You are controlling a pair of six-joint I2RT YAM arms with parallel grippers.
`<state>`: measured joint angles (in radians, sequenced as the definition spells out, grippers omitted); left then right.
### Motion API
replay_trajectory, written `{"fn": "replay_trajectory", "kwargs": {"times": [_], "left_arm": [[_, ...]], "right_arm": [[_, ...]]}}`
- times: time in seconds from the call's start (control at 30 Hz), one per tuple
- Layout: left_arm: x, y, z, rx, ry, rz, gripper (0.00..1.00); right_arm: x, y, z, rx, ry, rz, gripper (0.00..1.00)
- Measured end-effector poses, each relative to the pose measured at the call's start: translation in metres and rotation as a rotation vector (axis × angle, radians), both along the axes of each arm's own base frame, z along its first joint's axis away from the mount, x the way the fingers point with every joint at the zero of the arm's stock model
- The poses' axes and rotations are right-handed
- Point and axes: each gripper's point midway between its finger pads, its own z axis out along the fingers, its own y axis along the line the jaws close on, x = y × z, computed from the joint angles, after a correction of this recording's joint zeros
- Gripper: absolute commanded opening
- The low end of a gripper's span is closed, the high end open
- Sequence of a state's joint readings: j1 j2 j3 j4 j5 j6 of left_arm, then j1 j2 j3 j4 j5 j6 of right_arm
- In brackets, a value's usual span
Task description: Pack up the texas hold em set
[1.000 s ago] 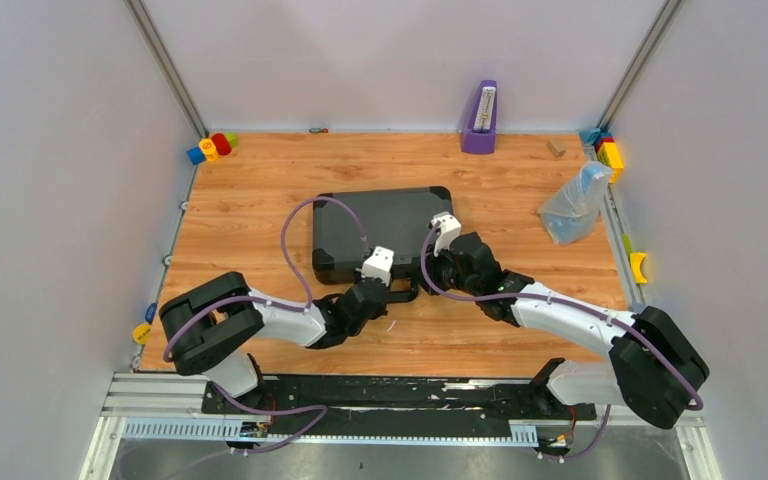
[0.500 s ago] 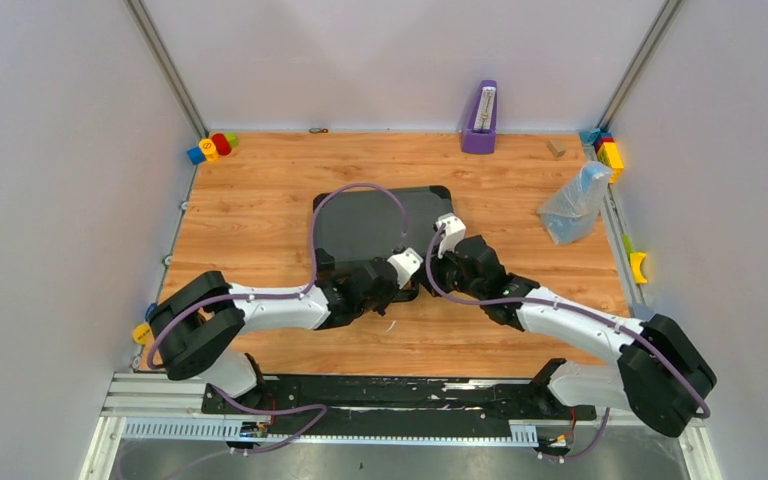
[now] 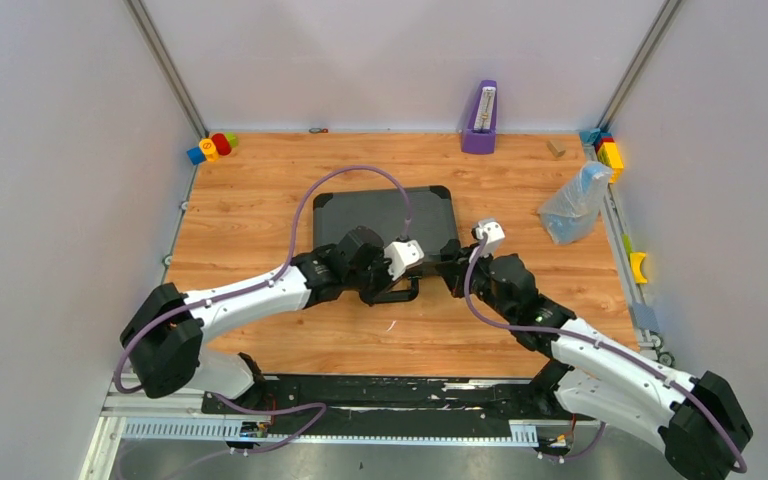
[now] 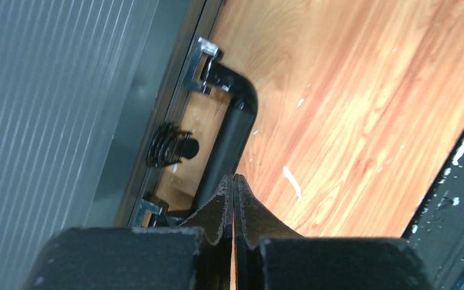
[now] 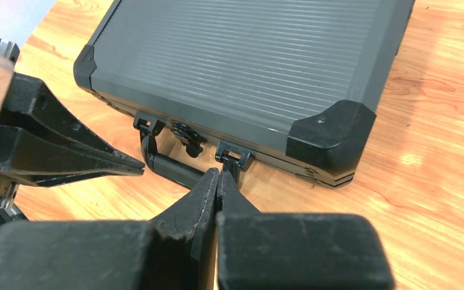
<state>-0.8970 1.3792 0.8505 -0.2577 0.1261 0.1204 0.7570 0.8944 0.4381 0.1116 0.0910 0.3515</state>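
Observation:
The texas hold em set shows as a black briefcase (image 3: 385,218), lying flat with its ribbed lid (image 5: 248,57) up; whatever is inside is hidden. Its black handle (image 4: 232,136) juts from the near edge toward the arms. My left gripper (image 4: 234,179) is shut and empty, its tips just short of the handle, beside the latch knob (image 4: 172,148). My right gripper (image 5: 219,175) is also shut with nothing in it, its tips by the handle's right mount (image 5: 234,156). The left gripper's fingers (image 5: 90,158) show at the left of the right wrist view, pointing at the handle's left end.
A purple metronome (image 3: 479,118) stands at the back wall. A clear plastic bag (image 3: 575,203) lies right of the case. Coloured blocks sit in the back left corner (image 3: 212,147) and back right corner (image 3: 608,150). A yellow piece (image 3: 640,266) lies on the right rail.
The left arm has risen and turned, keeping its wrist by the case's near edge. The right wrist has drawn back to the right. The case stays shut.

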Motion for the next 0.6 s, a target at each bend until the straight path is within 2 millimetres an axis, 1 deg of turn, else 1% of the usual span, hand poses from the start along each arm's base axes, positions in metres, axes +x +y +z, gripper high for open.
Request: {"fn": "replay_trajectory", "kwargs": {"times": [0.03,0.1,0.2,0.3,0.47,0.53,0.6], "left_arm": [[0.000,-0.004,0.006,-0.011,-0.008,-0.026,0.00],[0.000,-0.010,0.011,-0.021,-0.018,-0.064,0.00],[0.003,-0.013,0.006,0.009,-0.020,-0.091,0.00],[0.011,-0.013,-0.010,0.076,-0.020,-0.090,0.00],[0.021,-0.002,-0.050,0.205,-0.009,-0.059,0.00],[0.031,-0.001,-0.058,0.235,-0.032,-0.041,0.00],[0.033,0.001,-0.064,0.261,-0.028,-0.034,0.00]], "right_arm": [[0.000,-0.002,0.002,0.006,-0.007,-0.010,0.00],[0.000,-0.007,0.005,0.017,-0.022,-0.032,0.00],[0.002,-0.011,0.009,0.029,-0.037,-0.058,0.00],[0.003,-0.015,0.009,0.030,-0.041,-0.075,0.00],[0.004,-0.017,0.010,0.034,-0.045,-0.089,0.00],[0.004,-0.017,0.011,0.036,-0.046,-0.093,0.00],[0.004,-0.017,0.012,0.039,-0.047,-0.094,0.00]]}}
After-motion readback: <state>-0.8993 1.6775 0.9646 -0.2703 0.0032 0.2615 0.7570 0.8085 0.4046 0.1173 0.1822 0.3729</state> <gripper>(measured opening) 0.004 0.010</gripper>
